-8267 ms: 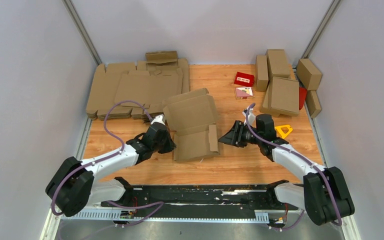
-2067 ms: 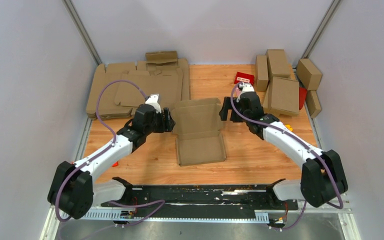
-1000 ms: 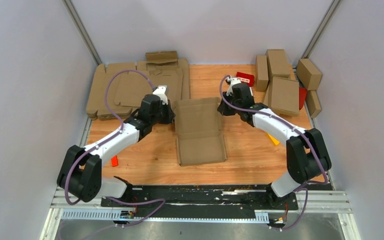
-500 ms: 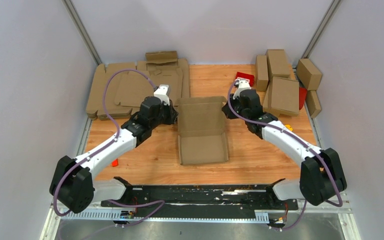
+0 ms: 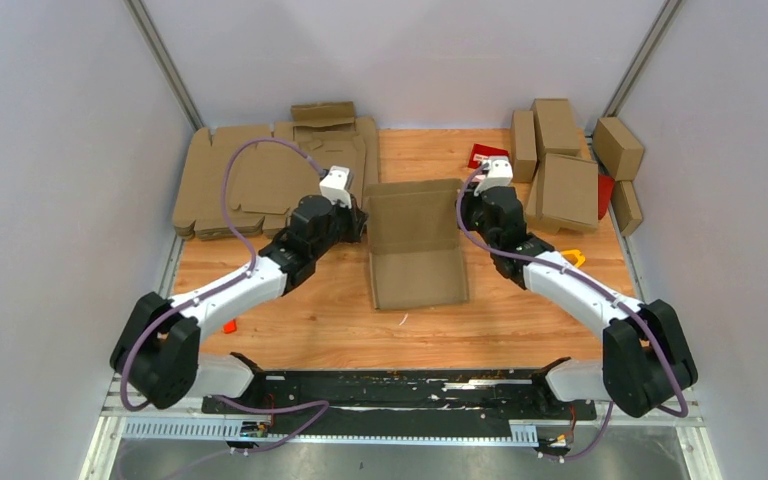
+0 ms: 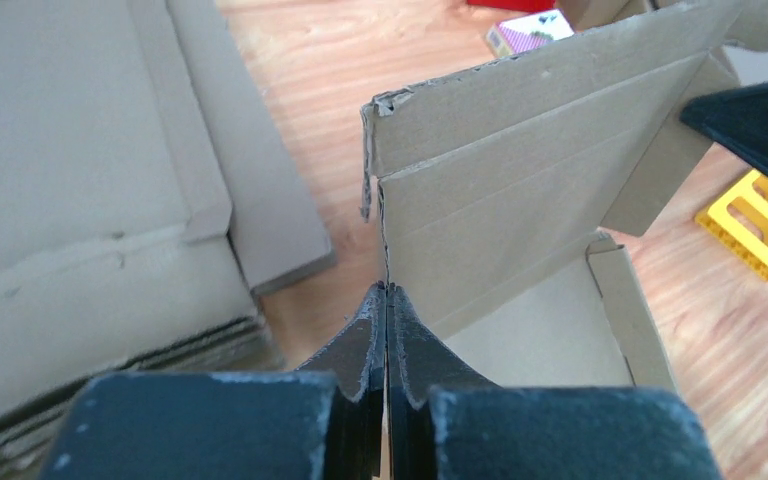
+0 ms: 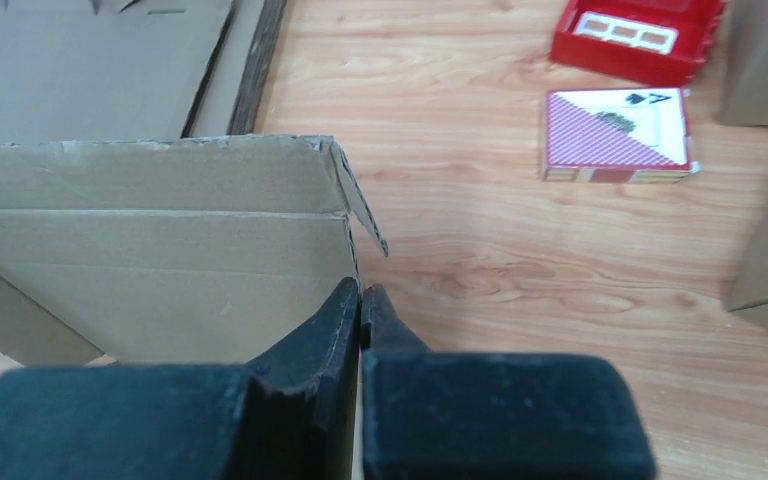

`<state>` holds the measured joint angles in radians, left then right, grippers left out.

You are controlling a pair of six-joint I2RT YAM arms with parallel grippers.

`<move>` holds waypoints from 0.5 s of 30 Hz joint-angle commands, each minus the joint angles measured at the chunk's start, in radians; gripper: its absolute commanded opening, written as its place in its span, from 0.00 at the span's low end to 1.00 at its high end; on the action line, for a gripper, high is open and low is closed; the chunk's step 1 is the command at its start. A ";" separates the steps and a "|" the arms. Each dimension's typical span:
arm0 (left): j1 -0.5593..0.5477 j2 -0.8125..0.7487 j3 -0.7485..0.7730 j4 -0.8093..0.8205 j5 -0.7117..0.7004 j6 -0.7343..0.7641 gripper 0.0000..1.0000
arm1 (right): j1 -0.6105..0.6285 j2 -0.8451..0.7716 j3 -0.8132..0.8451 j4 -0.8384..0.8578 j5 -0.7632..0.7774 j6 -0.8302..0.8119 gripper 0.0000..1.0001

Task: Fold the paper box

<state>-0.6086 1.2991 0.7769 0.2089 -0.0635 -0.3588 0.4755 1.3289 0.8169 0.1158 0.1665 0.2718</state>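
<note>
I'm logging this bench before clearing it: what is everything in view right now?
paper box: one, brown, table centre, lid raised
flat blanks: one pile, brown, far left
folded boxes: about five, brown, far right
red tray: one, red, left of the folded boxes
card pack: one, red and white, near the red tray
yellow piece: one, yellow, by the right arm
orange piece: one, orange, by the left arm
table: one, wood
left gripper: shut, black, at the lid's left edge
right gripper: shut, black, at the lid's right edge
</note>
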 commanded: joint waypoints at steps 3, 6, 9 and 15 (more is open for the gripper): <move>-0.006 0.120 -0.041 0.434 0.043 0.071 0.00 | 0.006 -0.009 -0.093 0.302 0.131 -0.046 0.00; -0.009 0.146 -0.101 0.571 0.032 0.059 0.00 | 0.008 0.008 -0.143 0.389 0.117 -0.048 0.01; -0.038 0.157 -0.129 0.609 0.007 0.084 0.00 | 0.019 0.012 -0.196 0.454 0.134 -0.051 0.02; -0.109 0.127 -0.203 0.657 -0.085 0.123 0.00 | 0.066 -0.025 -0.334 0.608 0.203 -0.080 0.05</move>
<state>-0.6827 1.4582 0.6125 0.7280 -0.1020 -0.2749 0.5030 1.3388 0.5579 0.5140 0.3252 0.2161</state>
